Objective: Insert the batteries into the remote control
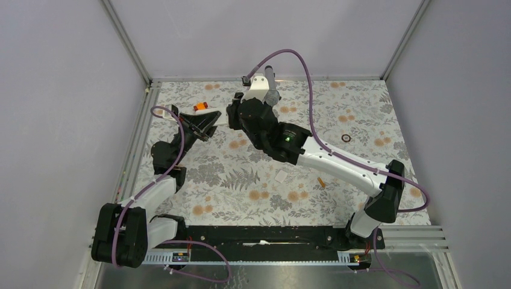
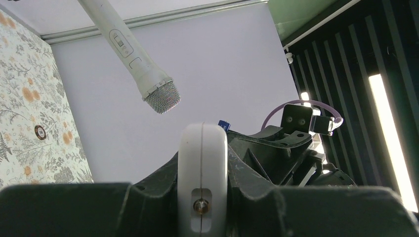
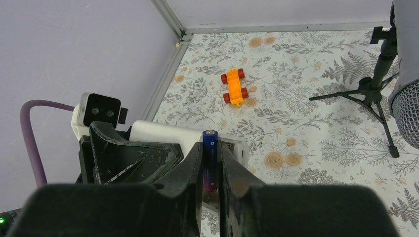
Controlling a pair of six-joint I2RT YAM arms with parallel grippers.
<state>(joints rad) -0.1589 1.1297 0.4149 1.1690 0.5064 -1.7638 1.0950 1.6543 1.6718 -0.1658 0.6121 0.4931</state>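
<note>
My left gripper [image 2: 202, 168] is shut on the white remote control [image 2: 202, 148], held edge-on above the table. In the right wrist view the remote [image 3: 163, 132] lies across the left gripper's black fingers [image 3: 129, 150]. My right gripper [image 3: 210, 150] is shut on the dark blue-purple battery [image 3: 209, 154], held upright at the remote's open end. The battery's tip also shows in the left wrist view [image 2: 224, 124]. In the top view the two grippers, left [image 1: 203, 124] and right [image 1: 238, 115], meet at the back left. The orange battery [image 1: 321, 182] lies on the table near the right arm.
A small flat white cover [image 1: 281, 177] lies mid-table. An orange toy car [image 3: 234, 86] sits near the back left corner. A microphone [image 1: 269, 81] on a black tripod [image 3: 375, 84] stands at the back. A black ring [image 1: 346, 138] lies to the right.
</note>
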